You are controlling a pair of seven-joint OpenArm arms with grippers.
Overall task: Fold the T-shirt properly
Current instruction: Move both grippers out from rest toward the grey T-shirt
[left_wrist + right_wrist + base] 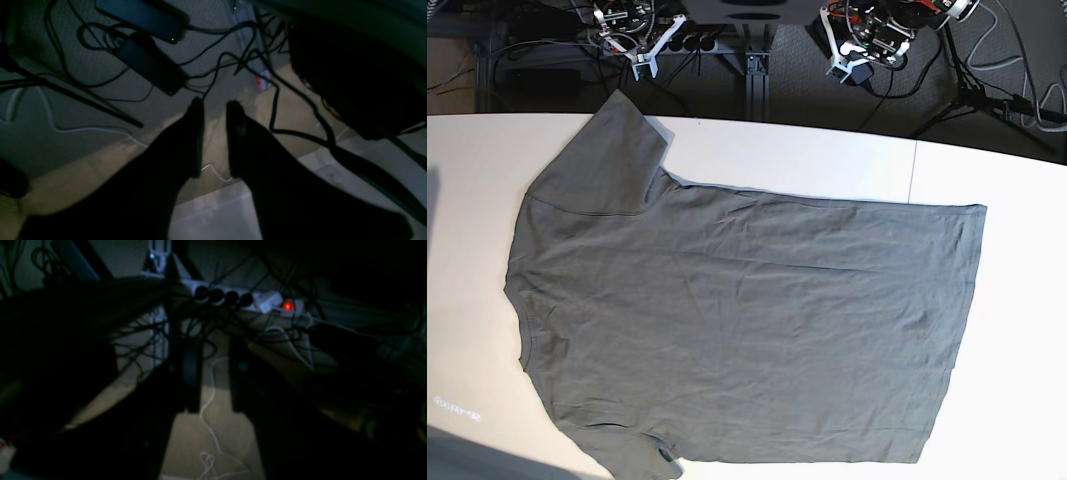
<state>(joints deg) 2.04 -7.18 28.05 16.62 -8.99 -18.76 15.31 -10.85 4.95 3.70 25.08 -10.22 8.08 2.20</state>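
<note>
Left wrist view first: the left gripper [213,106] fills the lower frame, two dark fingers [196,133] with a clear gap between them and nothing in it, so the jaws stand apart and empty. Straight beneath that gap lies pale beige floor, with a thin white cable [213,171] crossing just under the fingers. Beyond the tips, a tangle of black cables [273,110] snakes away, and further out to the left of the tips sit two dark rectangular power bricks [150,66], each with a tiny green light. Over to the right wrist view, very dim: the right gripper [213,363] also shows two dark fingers [191,373] held apart with nothing between them, a loose white cord [206,406] trailing on the floor through the gap. Past the tips, a white power strip [247,300] carries a row of black plugs and a glowing red switch [287,306]. From the base view, both arms sit tucked at the far edge, beyond the white table [777,150]. The wrinkled dark olive-grey short-sleeved T-shirt [747,330] lies spread flat on that table, apart from both grippers, collar end under the right arm's side, hem under the left arm's side, one sleeve pointing towards the arms.
</note>
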